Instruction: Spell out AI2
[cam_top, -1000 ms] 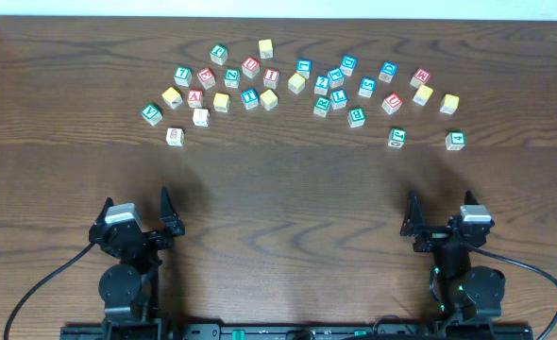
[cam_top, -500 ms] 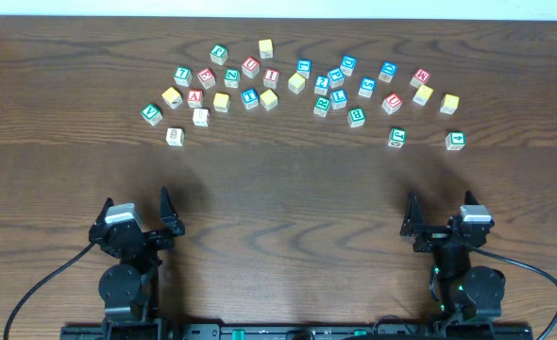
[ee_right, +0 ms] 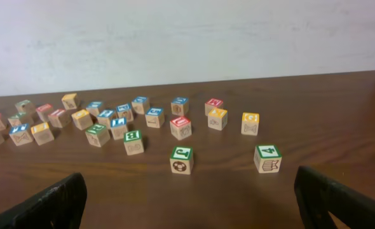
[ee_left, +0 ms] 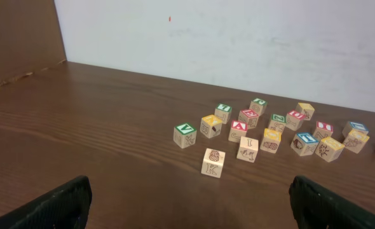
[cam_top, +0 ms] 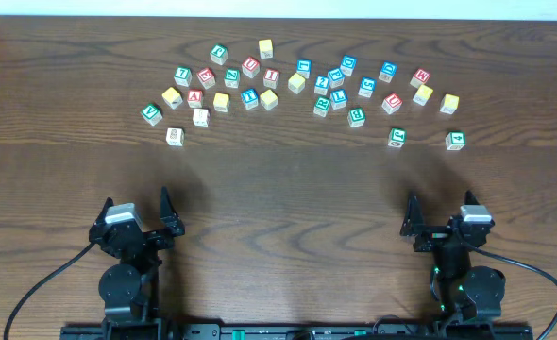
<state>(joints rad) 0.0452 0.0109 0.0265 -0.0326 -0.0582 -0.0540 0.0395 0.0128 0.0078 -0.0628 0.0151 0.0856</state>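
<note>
Many small letter cubes lie scattered across the far half of the table. The red A cube [cam_top: 195, 96] sits in the left group and shows in the left wrist view [ee_left: 239, 126]. The red I cube [cam_top: 271, 76] lies right of it, also in the left wrist view [ee_left: 323, 127]. Several blue-bordered cubes lie around the middle [cam_top: 335, 77]; I cannot tell which one bears the 2. My left gripper [cam_top: 135, 206] [ee_left: 189, 207] and right gripper [cam_top: 441, 210] [ee_right: 187, 203] are both open and empty at the near edge, far from the cubes.
Two green-bordered cubes [cam_top: 396, 138] [cam_top: 455, 140] stand nearest my right gripper, and a pale cube [cam_top: 174, 136] nearest my left. Yellow-faced cubes [cam_top: 221, 100] are mixed in. A white wall [ee_right: 187, 38] rises behind the table's far edge.
</note>
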